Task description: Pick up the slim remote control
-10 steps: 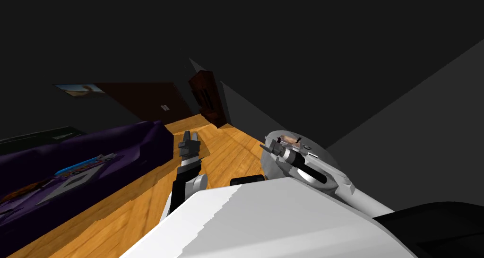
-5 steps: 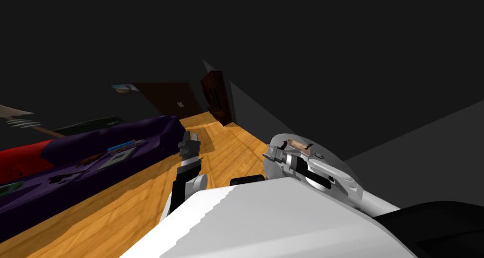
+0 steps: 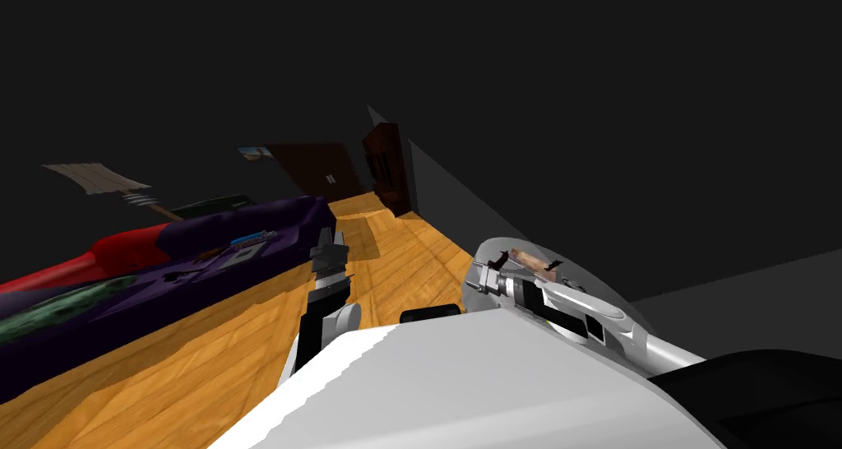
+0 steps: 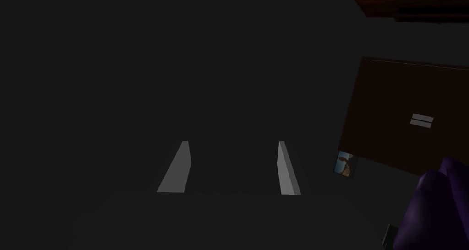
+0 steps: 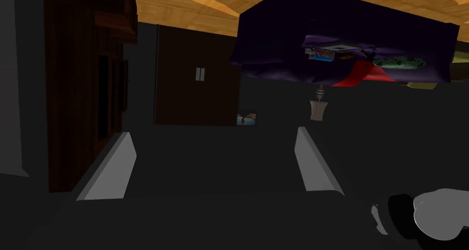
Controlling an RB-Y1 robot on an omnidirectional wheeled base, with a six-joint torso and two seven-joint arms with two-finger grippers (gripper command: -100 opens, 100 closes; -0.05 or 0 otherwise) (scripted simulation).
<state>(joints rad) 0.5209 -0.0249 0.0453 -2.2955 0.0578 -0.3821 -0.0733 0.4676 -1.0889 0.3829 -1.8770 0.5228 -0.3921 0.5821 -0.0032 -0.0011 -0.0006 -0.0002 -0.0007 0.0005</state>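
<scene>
Wooden floor (image 3: 411, 255) runs beside a purple sofa (image 3: 300, 220), which is cut off at the picture's edge. Left gripper (image 4: 232, 143) and right gripper (image 5: 213, 131) are spread wide and empty, well apart from the sofa. Small clutter (image 3: 247, 243) lies on the seat, but the remote is too small to pick out among it.

Your head camera looks steeply down and forward, rolled, over the orange wooden plank floor (image 3: 205, 362). It faces the long purple couch (image 3: 271, 226), the dark brown door with two pale bars (image 3: 316, 171), the small framed picture (image 3: 255, 151) and the tall dark wooden cabinet (image 3: 393, 168), all well away. Your left wrist camera sights along the left gripper (image 4: 231, 167) at a dark wall, catching the same door, picture and a corner of the couch off to one side. Your right wrist camera, sighting along the right gripper (image 5: 213, 162), is rolled nearly upside down. It faces that same far end from a distance: cabinet, door, picture, couch and floor.
</scene>
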